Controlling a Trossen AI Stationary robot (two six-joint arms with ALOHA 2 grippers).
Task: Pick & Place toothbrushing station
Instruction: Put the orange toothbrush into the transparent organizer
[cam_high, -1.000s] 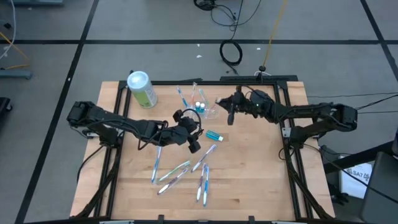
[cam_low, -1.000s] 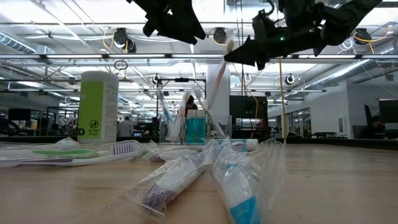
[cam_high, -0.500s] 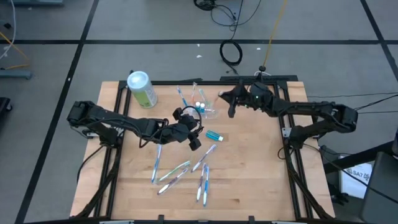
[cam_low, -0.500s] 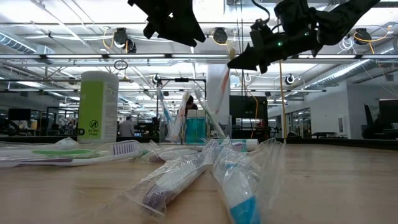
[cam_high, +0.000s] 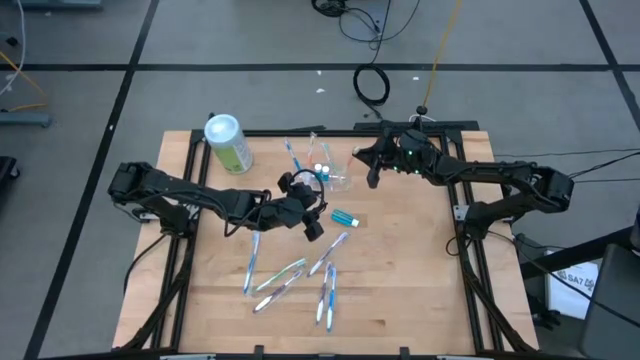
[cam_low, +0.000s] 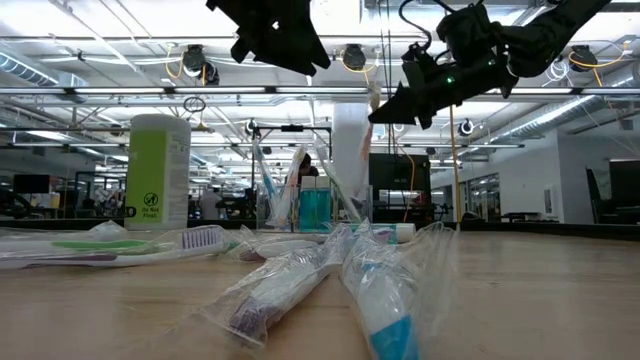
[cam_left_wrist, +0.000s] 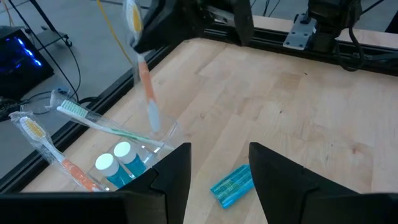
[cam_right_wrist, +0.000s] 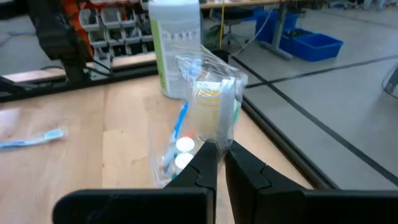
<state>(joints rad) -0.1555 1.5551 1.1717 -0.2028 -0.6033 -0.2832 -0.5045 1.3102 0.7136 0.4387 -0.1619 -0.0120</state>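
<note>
Since the earlier frame the right gripper (cam_high: 371, 166) has shifted slightly toward the far edge of the worktop (cam_high: 400, 290), carrying its load with it. Its fingers are closed on a wrapped toothbrush (cam_right_wrist: 208, 109), held upright just above and beside the toothbrushing station (cam_high: 331, 174). The station, a clear holder, stands on the worktop near the far edge, with toothbrushes and two blue-and-white tubes in it. The left gripper (cam_high: 312, 212) hangs above the worktop just in front of the station, fingers spread, holding nothing. A green canister (cam_high: 227, 142) stands well to the station's left.
</note>
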